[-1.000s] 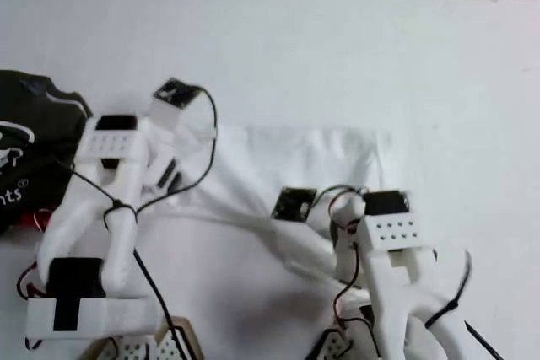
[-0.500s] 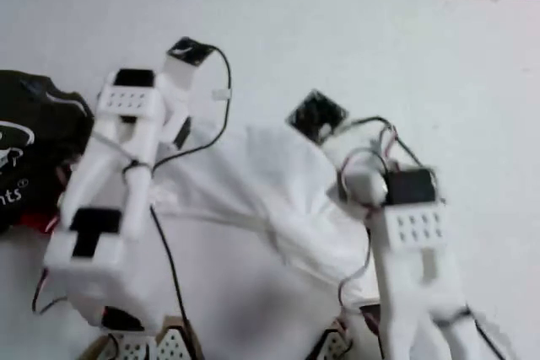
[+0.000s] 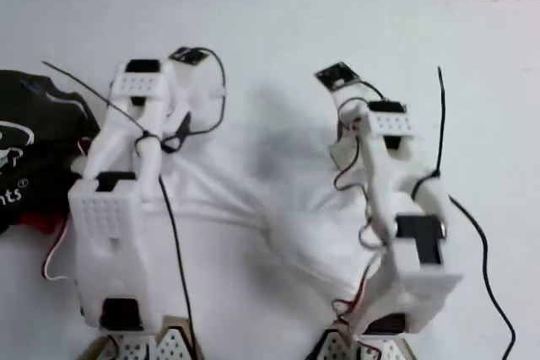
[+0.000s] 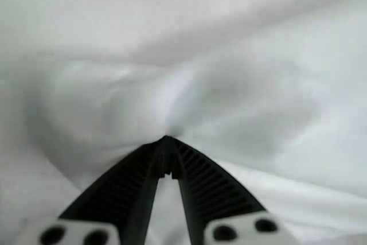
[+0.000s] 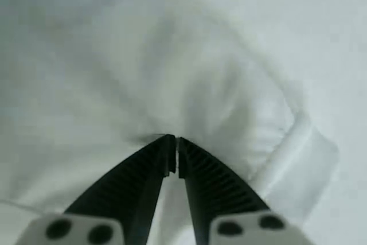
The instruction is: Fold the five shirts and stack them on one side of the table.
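A white shirt [image 3: 278, 196] lies bunched on the white table [image 3: 270, 23], between the two arms. My left gripper [image 4: 166, 142] is shut on a pinch of its fabric [image 4: 229, 96]; from above it [image 3: 180, 130] sits at the shirt's far left part. My right gripper [image 5: 174, 140] is also shut on the white cloth [image 5: 189, 78], next to a folded hem [image 5: 298, 153]. In the high view it [image 3: 343, 145] holds the shirt's far right part. The arms hide both pinch points from above.
A dark pile of shirts with white print [image 3: 34, 141] lies at the left table edge, a bit of red [image 3: 34, 221] under it. Loose black cables [image 3: 472, 225] trail off the right arm. The far half of the table is bare white.
Both arms have stretched toward the far side of the table, dragging the shirt fabric with them. The flat shirt has become bunched and lifted between the grippers.
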You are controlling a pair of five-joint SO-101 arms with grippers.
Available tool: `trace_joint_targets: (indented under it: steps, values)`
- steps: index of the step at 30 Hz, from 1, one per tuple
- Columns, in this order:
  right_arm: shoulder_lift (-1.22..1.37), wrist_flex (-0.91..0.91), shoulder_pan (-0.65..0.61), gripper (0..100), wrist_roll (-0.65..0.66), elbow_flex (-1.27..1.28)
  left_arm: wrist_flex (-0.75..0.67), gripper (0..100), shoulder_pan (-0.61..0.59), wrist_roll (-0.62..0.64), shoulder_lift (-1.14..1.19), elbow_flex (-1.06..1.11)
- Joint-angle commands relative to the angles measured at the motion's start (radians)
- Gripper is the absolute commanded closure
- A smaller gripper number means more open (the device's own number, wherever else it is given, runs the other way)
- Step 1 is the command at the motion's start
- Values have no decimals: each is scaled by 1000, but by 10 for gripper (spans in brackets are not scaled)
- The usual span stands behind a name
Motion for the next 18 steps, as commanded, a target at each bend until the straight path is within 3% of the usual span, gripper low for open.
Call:
trace_joint_targets:
  steps: [1, 13, 18]
  values:
    - [147, 53, -13, 978, -6, -193, 51, 974, -60, 2, 60, -136]
    - [549, 300, -122, 979, -55, -924, 315, 974, -120, -35, 331, -782]
    - [607, 470, -127, 979, -80, -1158, 334, 974, -126, -43, 325, -820]
